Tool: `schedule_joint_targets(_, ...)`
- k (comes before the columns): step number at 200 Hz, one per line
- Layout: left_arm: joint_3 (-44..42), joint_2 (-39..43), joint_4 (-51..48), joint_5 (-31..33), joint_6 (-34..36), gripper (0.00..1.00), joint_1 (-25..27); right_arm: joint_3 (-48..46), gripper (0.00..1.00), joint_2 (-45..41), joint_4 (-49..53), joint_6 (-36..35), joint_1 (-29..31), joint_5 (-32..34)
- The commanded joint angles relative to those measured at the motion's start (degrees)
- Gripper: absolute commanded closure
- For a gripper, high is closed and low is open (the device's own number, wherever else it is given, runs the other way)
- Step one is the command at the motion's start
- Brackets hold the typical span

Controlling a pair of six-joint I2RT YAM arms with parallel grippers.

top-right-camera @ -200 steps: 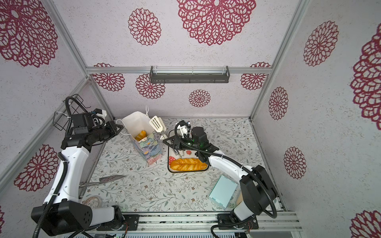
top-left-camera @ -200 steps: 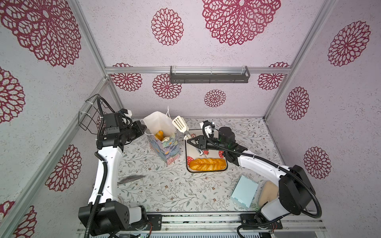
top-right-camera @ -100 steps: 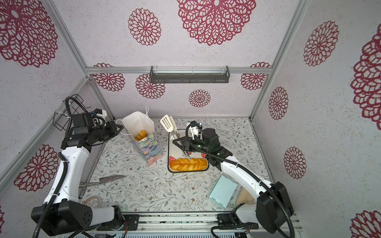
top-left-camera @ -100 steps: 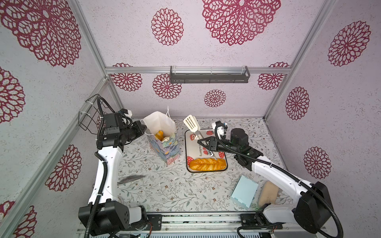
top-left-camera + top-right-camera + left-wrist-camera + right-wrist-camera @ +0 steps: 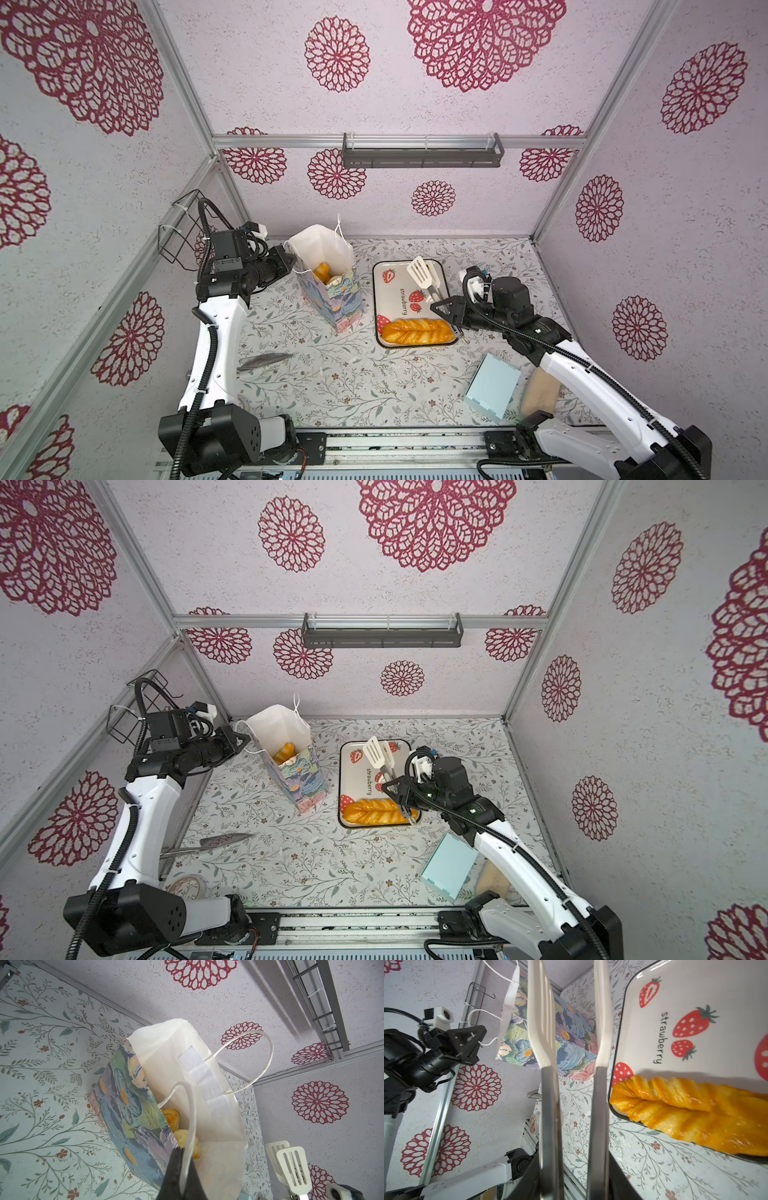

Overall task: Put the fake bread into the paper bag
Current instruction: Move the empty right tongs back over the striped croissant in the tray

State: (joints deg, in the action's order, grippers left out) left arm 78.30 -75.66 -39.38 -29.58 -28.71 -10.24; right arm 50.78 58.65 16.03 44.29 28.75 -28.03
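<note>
The paper bag [image 5: 332,299] stands upright on the desk [image 5: 332,382], its mouth open. A few small pastries [image 5: 322,272] lie inside against the white lining. The left hand [image 5: 286,259] is pinched together on one cord handle [image 5: 190,1118] at the bag's rim, seen close up in the left wrist view. Just beside the bag sits the strawberry tray [image 5: 390,291]. The braided loaf [image 5: 417,332] lies along its near edge, both ends within the rim. The right hand [image 5: 446,309] is clamped on the grey handles of a pair of tongs [image 5: 424,274] — their white slotted blades stand apart over the tray, carrying nothing and pointing away from the loaf.
</note>
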Motion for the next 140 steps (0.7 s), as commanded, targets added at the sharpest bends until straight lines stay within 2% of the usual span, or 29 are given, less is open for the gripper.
schedule_joint_targets(1, -0.5, 0.9, 1.7, -0.8, -0.2, 0.97, 0.5, 0.3, 0.6, -2.7, 6.4, -2.5, -0.5, 2.2)
schedule_joint_targets(76, -0.9, 1.3, 2.5, 0.1, 0.1, 0.97, 0.6, -1.7, 0.6, -7.6, 19.6, -4.5, -1.7, 5.3)
schedule_joint_targets(140, -1.3, 1.3, 2.7, -0.3, 0.0, 0.97, 0.6, -4.0, 0.6, -10.1, 24.7, -4.7, -2.6, 6.1)
